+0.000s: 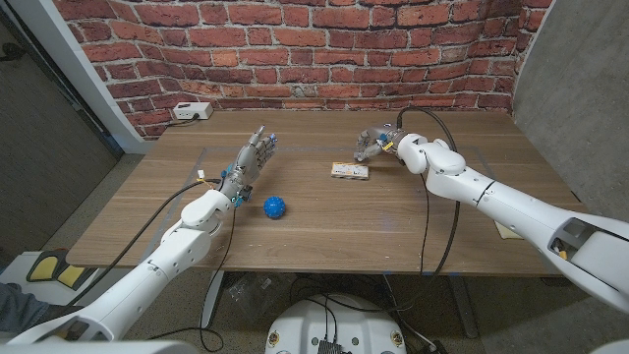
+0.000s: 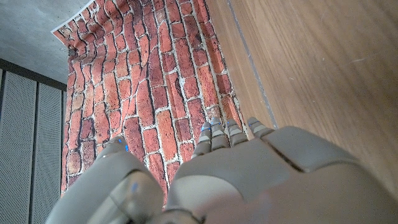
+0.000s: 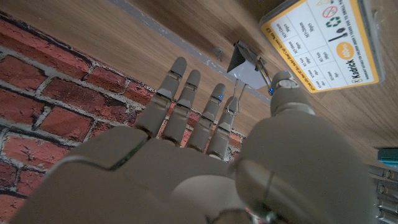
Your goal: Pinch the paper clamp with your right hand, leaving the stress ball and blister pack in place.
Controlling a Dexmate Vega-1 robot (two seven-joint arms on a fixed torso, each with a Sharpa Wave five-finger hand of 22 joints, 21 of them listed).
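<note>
A small silver paper clamp with wire handles sits between the thumb and the nearest finger of my right hand. Their tips touch the handles from both sides, and the other fingers are spread. In the head view my right hand is at the table's far middle, just behind the yellow-labelled blister pack. The blue spiky stress ball lies on the table left of centre. My left hand hovers behind the ball with its fingers straight and apart, holding nothing.
A white power box stands at the table's back left by the brick wall. A black cable hangs from my right arm across the table. A beige item lies at the right edge.
</note>
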